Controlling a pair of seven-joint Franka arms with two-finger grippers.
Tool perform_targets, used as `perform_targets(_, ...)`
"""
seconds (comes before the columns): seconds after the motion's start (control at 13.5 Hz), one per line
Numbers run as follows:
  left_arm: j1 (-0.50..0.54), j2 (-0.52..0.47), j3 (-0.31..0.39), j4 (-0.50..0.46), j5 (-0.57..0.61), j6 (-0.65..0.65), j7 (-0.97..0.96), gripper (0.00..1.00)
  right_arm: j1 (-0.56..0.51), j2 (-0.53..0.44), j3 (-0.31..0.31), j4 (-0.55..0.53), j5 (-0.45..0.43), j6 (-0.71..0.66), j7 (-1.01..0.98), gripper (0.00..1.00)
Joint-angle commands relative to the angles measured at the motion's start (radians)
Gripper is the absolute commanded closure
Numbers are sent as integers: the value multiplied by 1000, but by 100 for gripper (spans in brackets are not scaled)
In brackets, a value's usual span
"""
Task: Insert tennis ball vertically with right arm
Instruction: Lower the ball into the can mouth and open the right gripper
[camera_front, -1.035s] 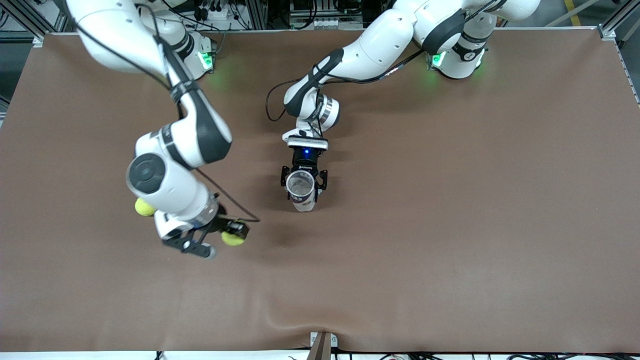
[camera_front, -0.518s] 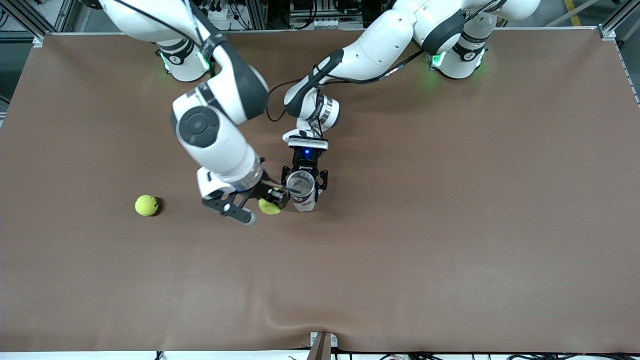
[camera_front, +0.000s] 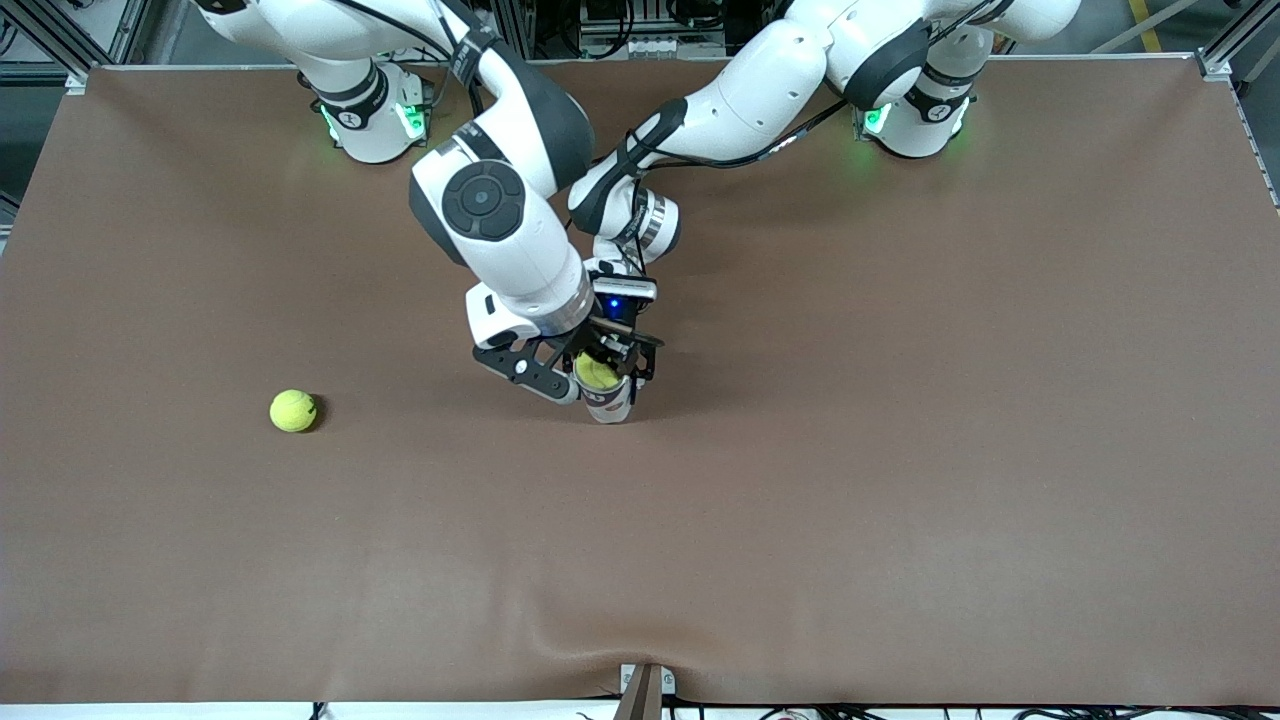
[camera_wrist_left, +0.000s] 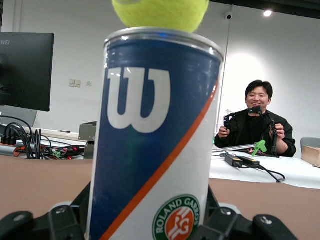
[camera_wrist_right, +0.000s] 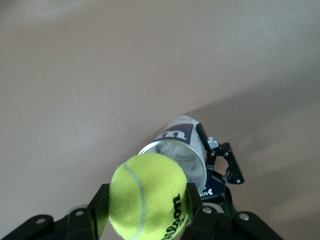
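My right gripper (camera_front: 592, 370) is shut on a yellow-green tennis ball (camera_front: 598, 373) and hangs right over the open mouth of a tennis can (camera_front: 609, 402). The can is blue and white and stands upright, with my left gripper (camera_front: 612, 362) shut on its sides. From the right wrist, the tennis ball (camera_wrist_right: 147, 195) fills the space between the right gripper (camera_wrist_right: 147, 202) fingers, and the can's silver rim (camera_wrist_right: 175, 150) lies just below it. The left wrist view shows the can (camera_wrist_left: 155, 140) close up, the tennis ball (camera_wrist_left: 160, 12) just above its rim and the left gripper (camera_wrist_left: 150, 220) round its base.
A second tennis ball (camera_front: 293, 410) lies on the brown mat (camera_front: 900, 450) toward the right arm's end of the table. The mat has a wrinkle (camera_front: 560, 620) near its front edge. A seated man (camera_wrist_left: 256, 122) and a monitor (camera_wrist_left: 25, 70) show in the left wrist view's background.
The right arm has swung from beside the loose ball to the can, carrying its tennis ball, which now hangs over the can's mouth. The left arm and the can have not moved.
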Motion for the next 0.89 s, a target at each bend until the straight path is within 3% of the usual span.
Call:
perform_targets(0.0, 6, 54, -13, 62, 55, -22, -22, 15, -3, -8, 7, -6, -11, -34, 22, 100)
perform_targets(0.52, 6, 54, -14, 63, 55, -22, -22, 15, -12, 3, 7, -7, -24, -38, 22, 100)
perform_targets(0.81, 6, 54, -14, 62, 55, -22, -22, 14, -15, 12, 7, -6, -24, -33, 23, 92)
